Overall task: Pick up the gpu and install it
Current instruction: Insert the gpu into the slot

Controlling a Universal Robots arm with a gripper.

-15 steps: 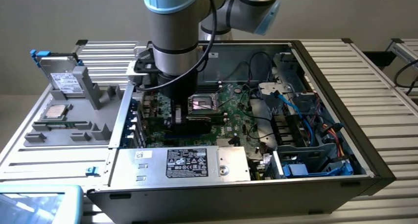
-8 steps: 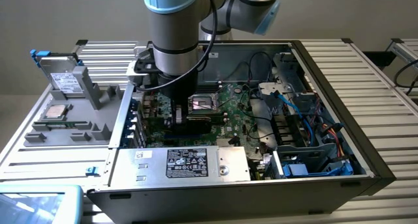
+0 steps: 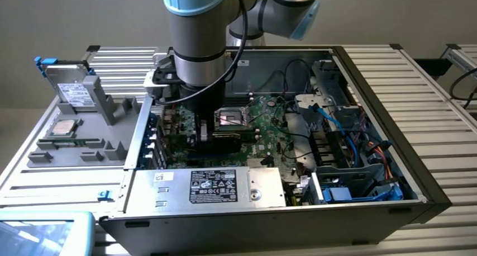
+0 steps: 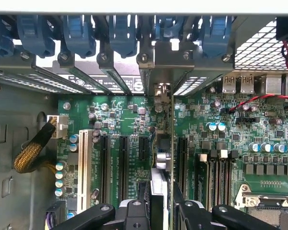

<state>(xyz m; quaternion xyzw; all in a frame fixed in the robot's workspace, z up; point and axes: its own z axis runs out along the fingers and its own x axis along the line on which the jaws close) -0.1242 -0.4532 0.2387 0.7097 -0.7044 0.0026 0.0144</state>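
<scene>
While the card stands over the board: the step in hand appears to be lowering it into a slot, judging by where it is held.
Gripper state: the gripper (image 4: 161,213) has its two black fingers (image 4: 137,213) set against opposite faces of the gpu (image 4: 163,158), clamping it between them.
Where the gpu is: inside the open computer case (image 3: 417,172), on edge above the green motherboard (image 4: 230,143). It runs alongside the long black expansion slots (image 4: 122,158), and its far end is near the row of blue latches (image 4: 122,33) at the case's rear wall.
Doing it well: the card should be upright and parallel to the slots, with its lower edge lined up along one slot's whole length. The metal end should meet its rear opening, and the push should go straight down, even and without twist.
Risk: a tilted card could jam or scrape nearby components.
Unclear: whether the connector edge has already entered a slot.
How the gpu looks: seen edge-on, a thin strip with a green board edge on one side and darker bulk on the other. Silver metal shows at the far end.
</scene>
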